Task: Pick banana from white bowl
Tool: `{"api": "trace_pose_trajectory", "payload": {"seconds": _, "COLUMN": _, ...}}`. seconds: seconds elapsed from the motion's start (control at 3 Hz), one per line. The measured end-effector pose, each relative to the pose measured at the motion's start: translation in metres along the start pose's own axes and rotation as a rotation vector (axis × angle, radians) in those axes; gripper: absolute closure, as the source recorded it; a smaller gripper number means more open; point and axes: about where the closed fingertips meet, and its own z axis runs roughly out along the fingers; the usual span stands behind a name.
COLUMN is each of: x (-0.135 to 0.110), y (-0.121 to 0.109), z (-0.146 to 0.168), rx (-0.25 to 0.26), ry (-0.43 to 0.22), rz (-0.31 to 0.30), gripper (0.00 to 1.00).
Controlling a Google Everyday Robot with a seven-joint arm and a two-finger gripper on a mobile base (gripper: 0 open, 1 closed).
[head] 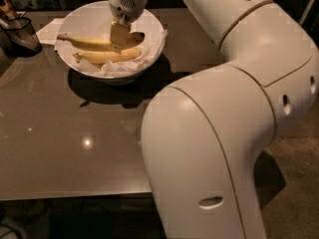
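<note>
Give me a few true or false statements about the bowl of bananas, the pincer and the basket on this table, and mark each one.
1. The pincer holds up a deeper yellow banana with a dark tip, and a paler yellow banana lies in the wide round white bowl. True.
2. The pincer hangs high above the bowl's rim. False: it is low over the bowl, holding the deeper yellow banana.
3. The bowl is lined with crumpled white paper. True.
4. The dark mesh basket stands on the picture's right side. False: it is at the left edge, left of the bowl.
5. The bowl rests on the glossy brown table. True.
</note>
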Motion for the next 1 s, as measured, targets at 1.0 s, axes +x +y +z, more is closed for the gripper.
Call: {"api": "trace_pose_trajectory", "payload": {"seconds": 1.0, "x": -0.025, "y": 0.039, "z": -0.014, "rx": 0.003, "ry": -0.046, "rz": -0.035, "gripper": 1.00}}
